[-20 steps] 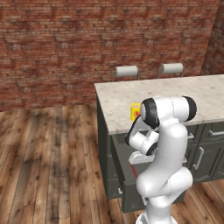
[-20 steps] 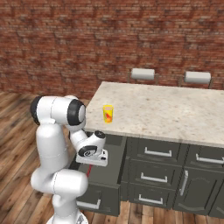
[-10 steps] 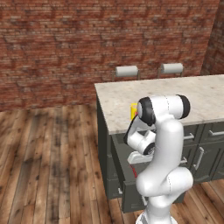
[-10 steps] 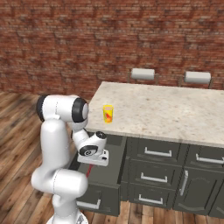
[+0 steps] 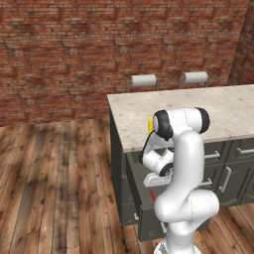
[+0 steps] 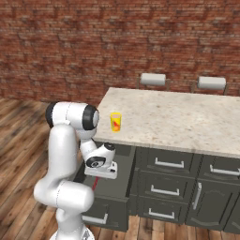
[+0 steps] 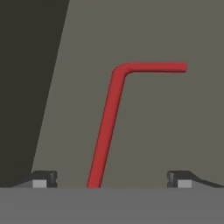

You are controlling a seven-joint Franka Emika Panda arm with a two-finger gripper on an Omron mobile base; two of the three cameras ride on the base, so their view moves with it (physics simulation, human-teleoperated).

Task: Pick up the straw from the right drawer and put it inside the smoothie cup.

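The red straw (image 7: pixel 108 127) lies flat on the floor of the pulled-out right drawer (image 6: pixel 112 185), its bent end pointing away. Directly above it hangs the gripper (image 7: pixel 109 178), jaws spread wide, straddling the shaft without touching. The smoothie cup (image 6: pixel 115 122) stands on the counter (image 6: pixel 187 119) above the drawer.

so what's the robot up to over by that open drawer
The white arm has reached down into the pulled-out right drawer of the kitchen island. Its gripper is open and points straight at the red straw lying flat on the drawer floor, with the straw's long part running between the two fingertips. Nothing is gripped yet. The yellow smoothie cup stands upright on the marble counter above, near the edge, with no straw in it.
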